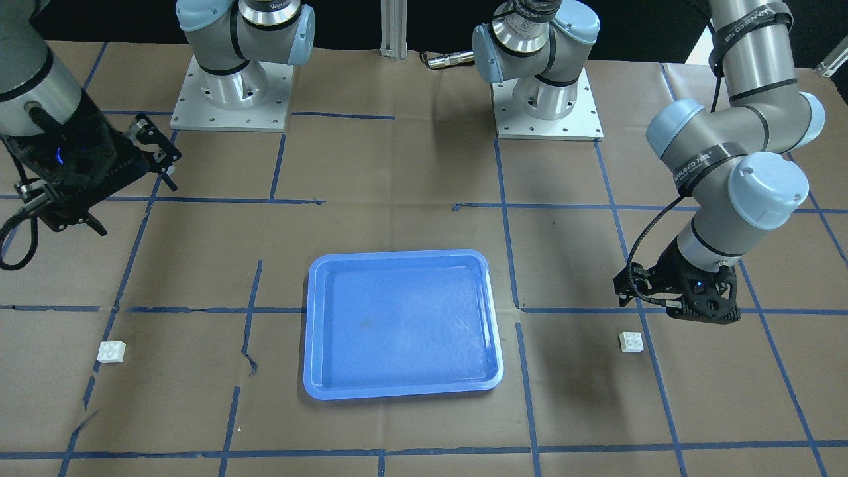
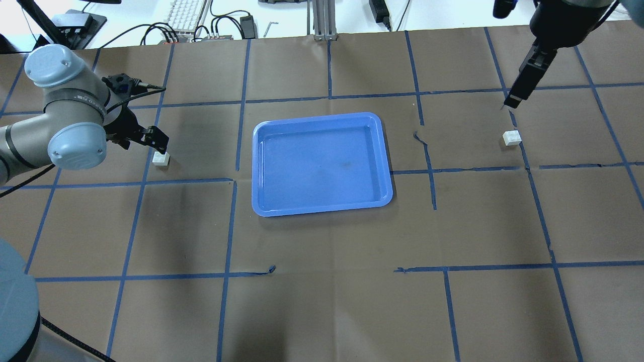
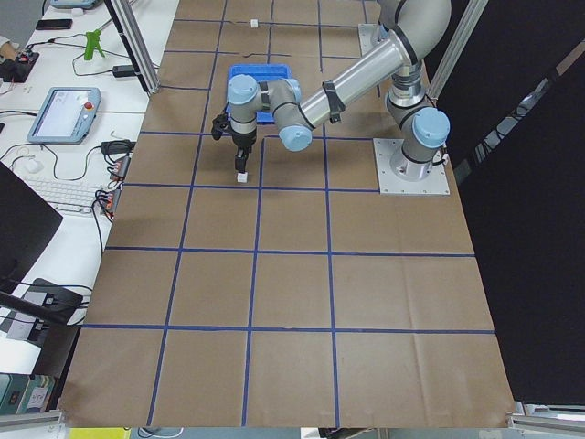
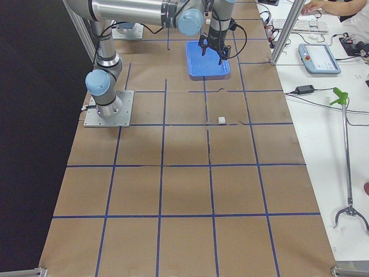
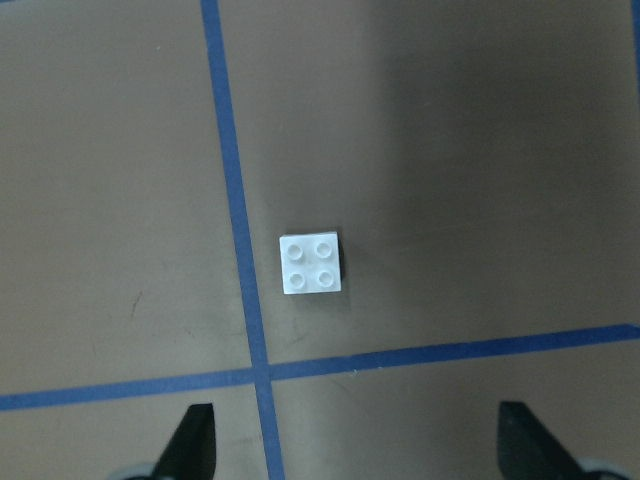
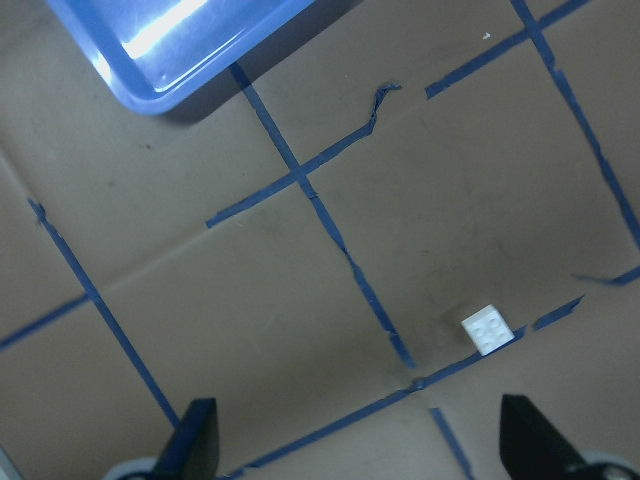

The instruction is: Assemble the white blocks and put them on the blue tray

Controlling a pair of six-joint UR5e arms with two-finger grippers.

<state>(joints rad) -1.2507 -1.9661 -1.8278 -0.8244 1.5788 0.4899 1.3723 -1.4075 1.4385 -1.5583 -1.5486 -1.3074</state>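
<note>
Pick-up stage: left gripper (image 5: 360, 445), jaws spread wide and empty, hangs above one small white square studded plastic brick (image 5: 311, 264); right gripper (image 6: 360, 445), equally spread and empty, stands off the second white brick (image 6: 488, 329). The bricks flank the large glossy blue rectangular plastic tray (image 2: 317, 118). Next: centre, descend, close

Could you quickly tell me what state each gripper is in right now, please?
Left gripper: open, empty, above a white block.
Right gripper: open, empty, not touching the other white block.
</note>
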